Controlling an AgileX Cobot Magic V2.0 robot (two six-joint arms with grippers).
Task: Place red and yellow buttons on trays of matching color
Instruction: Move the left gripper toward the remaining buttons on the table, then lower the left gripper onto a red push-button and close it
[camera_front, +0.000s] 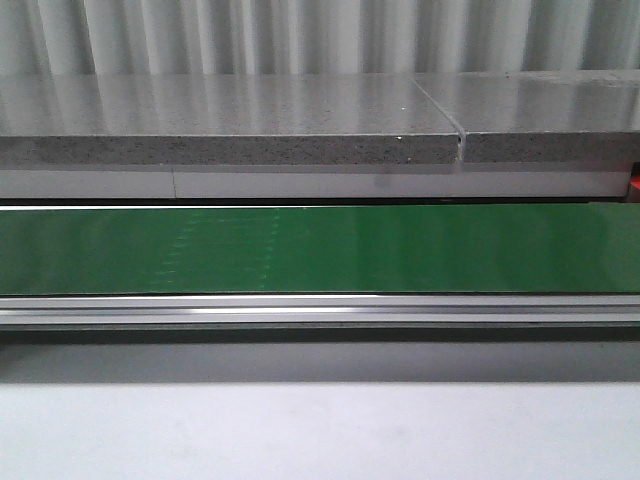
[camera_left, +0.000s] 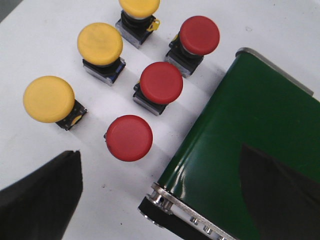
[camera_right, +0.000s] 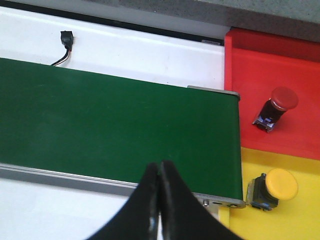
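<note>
On the white tabletop (camera_left: 30, 40) by the left arm stand 3 yellow buttons (camera_left: 48, 99) and 3 red buttons (camera_left: 129, 137), just beside the end of the green belt (camera_left: 240, 130). The left fingers (camera_left: 42, 195) are spread wide and hold nothing. The right fingers (camera_right: 159, 210) are pressed together, empty, over the belt's end. Beyond it, 1 red button (camera_right: 277, 106) rests on the red tray (camera_right: 250, 90) and 1 yellow button (camera_right: 275, 187) on the yellow tray (camera_right: 295, 220).
</note>
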